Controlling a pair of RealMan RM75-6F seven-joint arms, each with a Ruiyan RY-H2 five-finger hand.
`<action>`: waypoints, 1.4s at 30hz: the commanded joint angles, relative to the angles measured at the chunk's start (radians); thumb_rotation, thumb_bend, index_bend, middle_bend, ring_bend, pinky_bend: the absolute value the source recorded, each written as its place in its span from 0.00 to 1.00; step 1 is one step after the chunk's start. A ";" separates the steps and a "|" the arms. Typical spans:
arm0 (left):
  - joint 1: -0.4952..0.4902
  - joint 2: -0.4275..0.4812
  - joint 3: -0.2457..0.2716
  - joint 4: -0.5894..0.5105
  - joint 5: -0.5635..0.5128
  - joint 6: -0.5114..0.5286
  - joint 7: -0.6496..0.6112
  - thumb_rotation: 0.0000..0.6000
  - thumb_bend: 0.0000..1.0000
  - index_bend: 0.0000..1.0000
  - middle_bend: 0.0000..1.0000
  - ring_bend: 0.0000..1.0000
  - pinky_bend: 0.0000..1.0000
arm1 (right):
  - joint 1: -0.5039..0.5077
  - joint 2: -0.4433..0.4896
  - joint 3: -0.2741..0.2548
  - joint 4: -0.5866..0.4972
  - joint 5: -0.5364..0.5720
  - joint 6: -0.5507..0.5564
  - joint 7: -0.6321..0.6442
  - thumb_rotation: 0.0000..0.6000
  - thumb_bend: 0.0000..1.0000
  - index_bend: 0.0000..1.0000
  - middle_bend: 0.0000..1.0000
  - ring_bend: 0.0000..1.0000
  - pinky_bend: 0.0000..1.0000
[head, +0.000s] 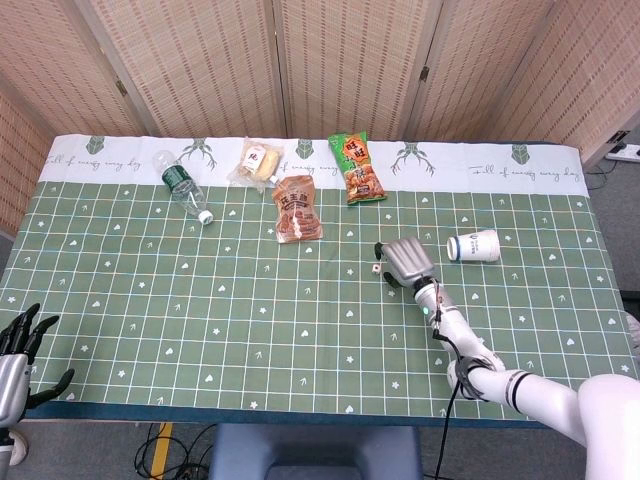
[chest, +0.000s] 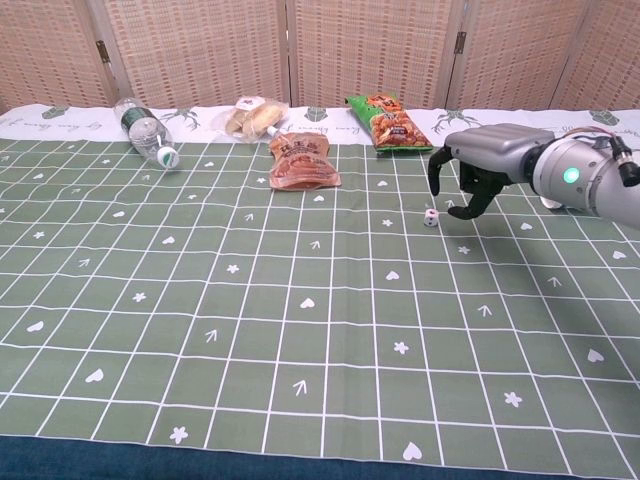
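At lower left of the head view, the left hand (head: 12, 365) sits off the near table edge, fingers spread, holding nothing; the chest view does not show it at all. The head view also shows the paper cup (head: 473, 246) lying on its side right of centre, whereas in the chest view the right forearm covers nearly all of it.

Centre-right of both views: right hand (head: 405, 260) hangs palm-down above the green tablecloth (head: 250, 320), fingers apart and curved downward, nothing in its grasp. The chest view gives the better side look: fingertips (chest: 434, 185) point down at the cloth, with clear space beneath the palm. The small white die (chest: 429, 218) lies on the cloth just under and beside the leftmost fingertips; in the head view the die (head: 375, 270) shows just left of the hand. I cannot tell from either view whether any finger touches it.

Along the upper part of the frame, well apart from the hand: water bottle (head: 182, 186) lying at upper left, bread packet (head: 256, 163), brown snack pouch (head: 297, 208), green snack bag (head: 357, 168).
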 joint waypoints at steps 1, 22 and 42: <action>0.002 0.001 -0.001 0.003 -0.002 0.002 -0.004 1.00 0.27 0.17 0.00 0.04 0.15 | 0.019 -0.023 -0.008 0.030 0.020 -0.014 -0.007 1.00 0.28 0.44 1.00 1.00 1.00; 0.011 -0.012 -0.001 0.044 -0.017 -0.006 -0.036 1.00 0.27 0.17 0.00 0.04 0.15 | 0.074 -0.078 -0.041 0.090 0.111 -0.027 -0.056 1.00 0.29 0.49 1.00 1.00 1.00; 0.015 -0.019 0.001 0.065 -0.009 -0.005 -0.051 1.00 0.27 0.17 0.00 0.04 0.15 | -0.006 0.038 -0.049 -0.135 -0.021 0.156 0.073 1.00 0.37 0.60 1.00 1.00 1.00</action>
